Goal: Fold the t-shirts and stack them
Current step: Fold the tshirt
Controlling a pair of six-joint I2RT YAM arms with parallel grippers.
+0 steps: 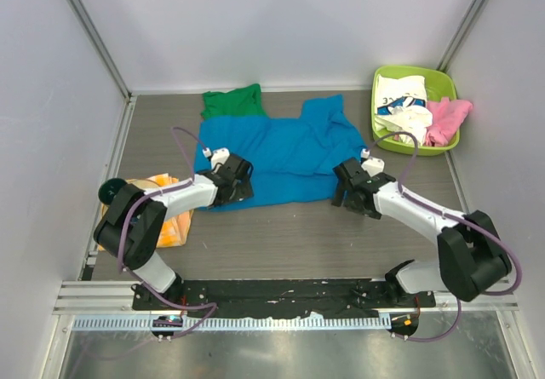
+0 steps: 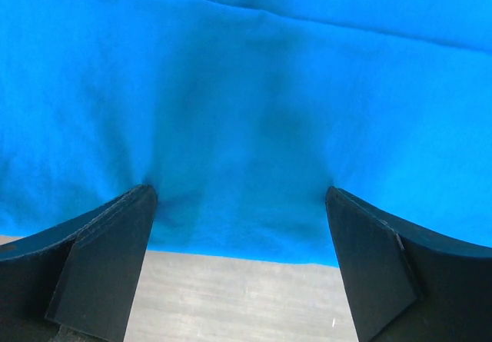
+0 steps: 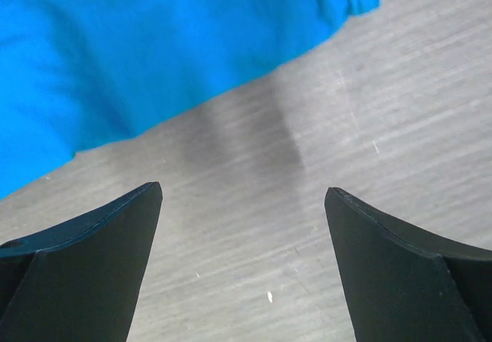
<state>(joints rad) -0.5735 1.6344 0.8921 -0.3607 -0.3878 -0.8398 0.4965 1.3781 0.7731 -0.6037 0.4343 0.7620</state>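
Blue t-shirt [image 1: 281, 153] spread on surface [image 1: 281, 234]. Left fingers [image 2: 115, 234] wide, tips on its 7 o'clock edge; right fingers [image 3: 400, 250] wide, over surface.

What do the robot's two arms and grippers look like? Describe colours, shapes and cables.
The left arm and right arm have white links and bulky black joints. A thin purple cable loops along each. The left gripper and right gripper are black, with two broad, wedge-shaped matte fingers each.

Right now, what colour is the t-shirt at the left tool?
The t-shirt is bright blue; top external view shows it best.
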